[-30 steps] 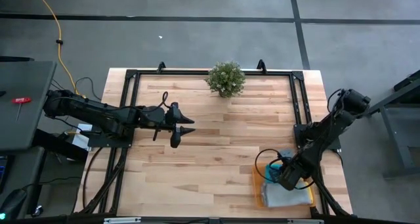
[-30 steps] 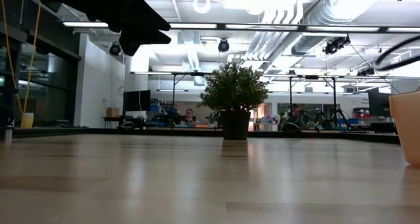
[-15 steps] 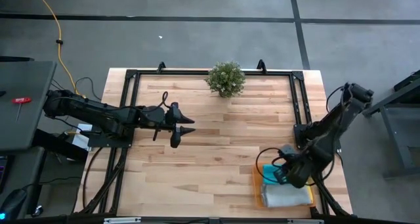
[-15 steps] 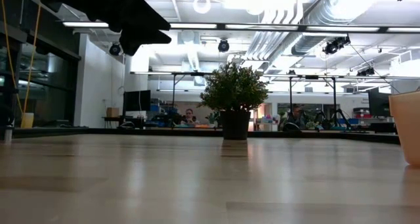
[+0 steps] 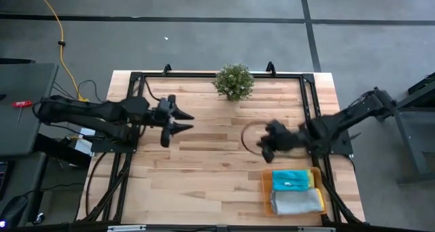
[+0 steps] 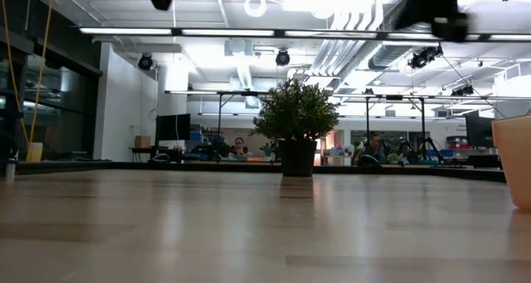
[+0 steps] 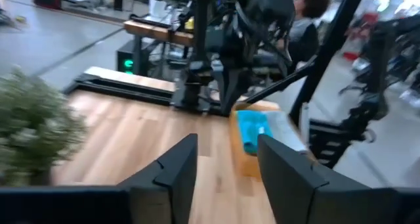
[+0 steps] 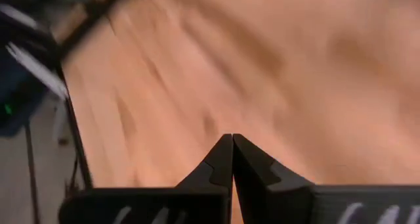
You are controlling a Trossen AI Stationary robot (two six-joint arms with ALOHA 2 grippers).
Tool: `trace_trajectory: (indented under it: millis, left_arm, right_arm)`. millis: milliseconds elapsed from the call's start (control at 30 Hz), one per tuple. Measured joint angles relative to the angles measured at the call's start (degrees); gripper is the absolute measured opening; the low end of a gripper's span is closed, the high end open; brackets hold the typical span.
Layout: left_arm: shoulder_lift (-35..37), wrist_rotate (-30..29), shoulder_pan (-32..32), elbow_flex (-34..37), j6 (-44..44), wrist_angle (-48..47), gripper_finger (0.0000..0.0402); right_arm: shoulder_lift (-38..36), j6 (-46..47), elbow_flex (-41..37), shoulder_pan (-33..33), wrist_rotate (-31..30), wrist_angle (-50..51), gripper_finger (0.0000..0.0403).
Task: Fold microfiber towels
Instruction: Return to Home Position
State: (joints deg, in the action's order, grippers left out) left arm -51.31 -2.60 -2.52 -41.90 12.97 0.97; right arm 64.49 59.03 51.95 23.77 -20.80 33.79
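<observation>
Right gripper (image 8: 231, 145): fingers pressed tip to tip, nothing held. It hangs over bare wood toward 3 o'clock of the table (image 5: 217, 171) centre. Left gripper (image 7: 226, 155): fingers spread apart, empty, at 9 o'clock. The teal towel (image 5: 292, 180) and the light grey towel (image 5: 298, 203) lie folded in the orange tray (image 5: 266, 191) at 5 o'clock, touching, teal on the 12 o'clock side. Potted plant (image 5: 234, 81): 12 o'clock edge.

The counter (image 5: 204, 164) is showing smooth, faintly glossy wood planks; the orange tray (image 5: 266, 188) is reading as translucent plastic; the teal towel (image 5: 292, 180) and grey towel (image 5: 297, 203) are looking like soft, matt cloth.
</observation>
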Motion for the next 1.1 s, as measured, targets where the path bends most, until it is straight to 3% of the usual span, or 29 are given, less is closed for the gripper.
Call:
trace_trajectory:
  millis: [167,267,333,433,633,800,1100]
  left_arm:
    - [4.4,-3.6,-0.1,-3.1,-3.2,-8.5,0.0091]
    - [6.8,-4.8,-0.1,-1.8,-3.3,-8.3,0.0028]
    - [8.5,-5.0,-0.1,0.4,-2.8,-6.9,0.0009]
    - [11.7,-4.2,-0.1,6.0,-1.1,-0.3,0.0006]
    - [18.6,-3.2,-0.1,19.0,2.9,10.2,0.0001]
    - [24.3,-3.6,-0.1,27.5,5.0,11.3,0.0000]
    - [38.3,-1.1,-0.1,39.3,8.6,11.3,0.0000]
  right_arm:
    - [-1.7,-20.1,0.0,-13.4,6.4,-14.3,0.0000]
    - [-2.0,-25.4,0.0,-19.8,13.9,-22.2,0.0000]
    - [-2.0,-27.2,0.0,-22.8,19.1,-25.7,0.0000]
    - [-2.0,-28.2,0.0,-25.5,24.4,-28.0,0.0000]
    - [-2.0,-31.3,0.0,-26.5,27.0,-27.7,0.0000]
    - [-2.0,-31.9,0.0,-26.5,27.1,-25.8,0.0000]
    - [-2.0,-24.4,0.0,-26.4,27.1,-25.6,0.0000]
